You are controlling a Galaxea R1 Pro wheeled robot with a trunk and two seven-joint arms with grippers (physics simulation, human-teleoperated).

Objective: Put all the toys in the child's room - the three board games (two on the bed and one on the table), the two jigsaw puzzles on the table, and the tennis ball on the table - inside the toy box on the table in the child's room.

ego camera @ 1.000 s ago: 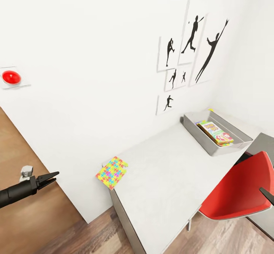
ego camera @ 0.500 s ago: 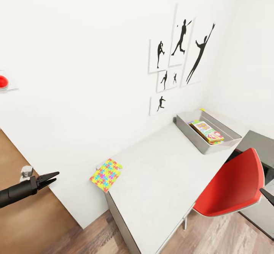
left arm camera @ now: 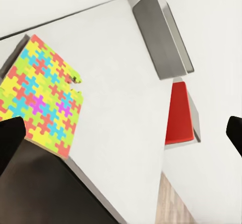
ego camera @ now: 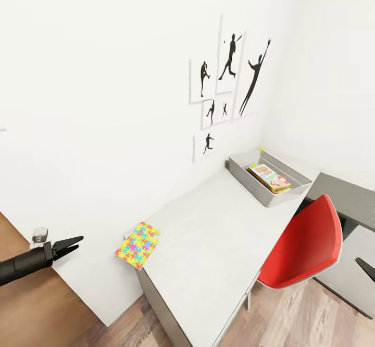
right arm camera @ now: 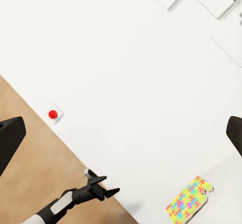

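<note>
Left arm extends level, its hand empty with fingers apart, short of the bench. Right hand at the view's edge; fingers apart. Puzzle overhangs the bench's near corner; a game lies in the box.

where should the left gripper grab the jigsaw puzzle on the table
Probably the jigsaw puzzle is best gripped by its overhanging edge. It lies flat at the table corner nearest the left gripper, jutting past the rim. Coming in from that open side, one finger could go above and one below, since it looks too thin to pinch from the top.
</note>
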